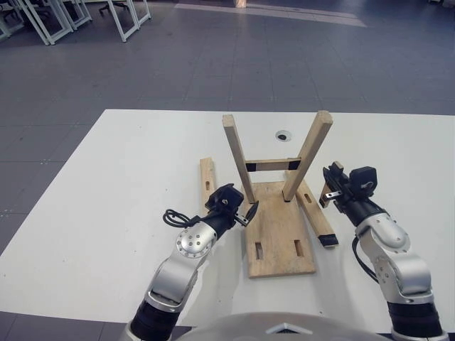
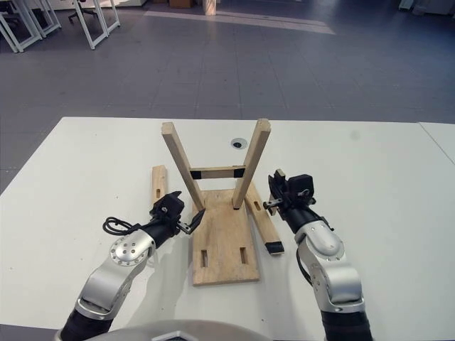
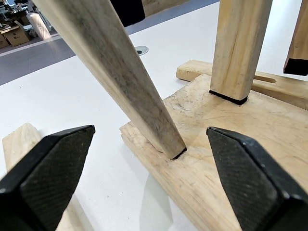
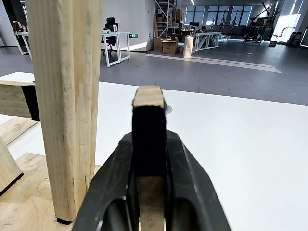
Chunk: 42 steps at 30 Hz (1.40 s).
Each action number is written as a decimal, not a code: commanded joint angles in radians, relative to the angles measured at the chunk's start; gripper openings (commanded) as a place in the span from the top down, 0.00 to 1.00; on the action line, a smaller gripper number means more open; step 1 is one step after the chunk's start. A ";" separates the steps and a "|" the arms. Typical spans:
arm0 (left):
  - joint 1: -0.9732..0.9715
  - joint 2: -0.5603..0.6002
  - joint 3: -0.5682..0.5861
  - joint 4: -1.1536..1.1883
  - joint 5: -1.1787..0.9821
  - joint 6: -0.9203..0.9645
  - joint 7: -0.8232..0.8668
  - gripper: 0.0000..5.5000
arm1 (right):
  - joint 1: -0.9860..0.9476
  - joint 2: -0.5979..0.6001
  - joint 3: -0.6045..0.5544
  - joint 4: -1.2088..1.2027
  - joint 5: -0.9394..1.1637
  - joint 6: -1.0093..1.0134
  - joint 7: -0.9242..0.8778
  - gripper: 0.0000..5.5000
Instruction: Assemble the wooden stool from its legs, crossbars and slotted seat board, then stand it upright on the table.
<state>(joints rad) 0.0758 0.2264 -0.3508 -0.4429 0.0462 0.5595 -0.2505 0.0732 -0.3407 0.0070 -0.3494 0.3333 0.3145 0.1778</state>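
The slotted seat board [image 1: 279,238] lies flat on the white table. Two legs, the left one [image 1: 239,160] and the right one [image 1: 307,156], stand in its far slots, leaning and joined by a crossbar [image 1: 274,165]. A third leg [image 1: 313,212] lies along the board's right edge, and a fourth [image 1: 207,180] lies to the board's left. My left gripper [image 3: 150,139] is open, with its fingers [image 3: 53,168] on either side of the left leg's base. My right gripper [image 1: 333,186] is shut on a short crossbar [image 4: 148,139], held just right of the right leg.
A small round hole [image 1: 284,135] sits in the table behind the stool. The table's front edge lies close below my arms. Open table surface stretches left of the left arm and right of the right arm.
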 commanded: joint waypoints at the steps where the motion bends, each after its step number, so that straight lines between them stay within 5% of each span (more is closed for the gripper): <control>1: -0.015 -0.001 -0.002 0.020 0.013 -0.014 0.000 0.22 | -0.072 0.041 -0.002 0.019 -0.031 -0.032 0.000 0.93; 31: -0.018 -0.006 -0.011 0.064 0.039 -0.052 -0.015 0.22 | -0.065 0.149 0.031 0.097 -0.106 -0.067 0.038 0.93; 42: -0.014 0.002 -0.011 0.051 0.052 -0.043 -0.017 0.22 | 0.022 0.140 -0.004 0.473 -0.231 -0.361 0.008 0.93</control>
<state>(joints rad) 0.0675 0.2245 -0.3584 -0.3871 0.0879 0.5132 -0.2639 0.0058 -0.1921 0.0169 -0.0188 0.1516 -0.0466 0.2029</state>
